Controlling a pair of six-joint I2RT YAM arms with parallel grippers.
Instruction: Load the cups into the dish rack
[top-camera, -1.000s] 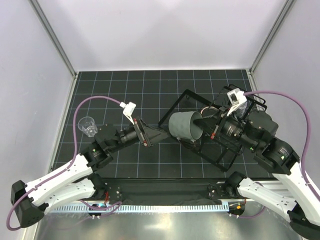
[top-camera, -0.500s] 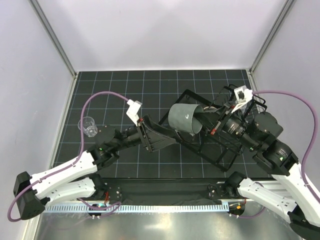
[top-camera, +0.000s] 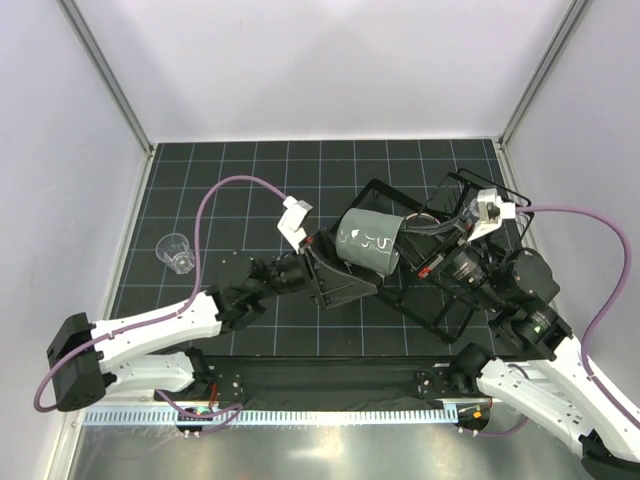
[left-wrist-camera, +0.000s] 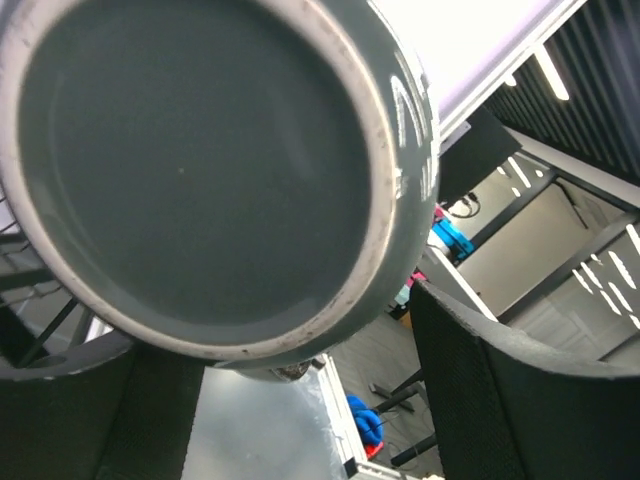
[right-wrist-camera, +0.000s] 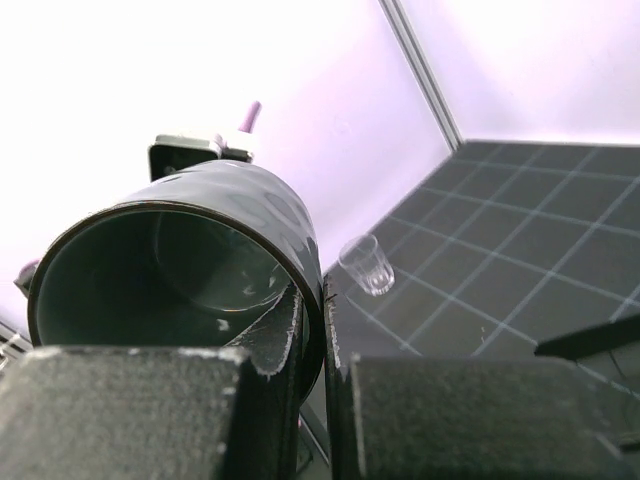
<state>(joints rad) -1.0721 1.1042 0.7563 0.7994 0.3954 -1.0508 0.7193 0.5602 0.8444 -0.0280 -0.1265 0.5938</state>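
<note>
We count one grey cup (top-camera: 368, 240), two clear tumblers (top-camera: 177, 251), one rack (top-camera: 350, 208) and two arms. The cup is dark grey inside and out, with white marks on its wall and a scuffed foot ring. It hangs tilted over the rack's left part. The right gripper (top-camera: 403, 247) pinches its rim, one finger inside and one outside. The left gripper (top-camera: 345, 268) is spread wide at the cup's base; we cannot tell whether it touches. One tumbler stands upright on the mat (top-camera: 250, 170), well apart to the left.

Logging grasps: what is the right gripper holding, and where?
The grey cup, pinched at its rim by the right gripper, one finger inside.
</note>
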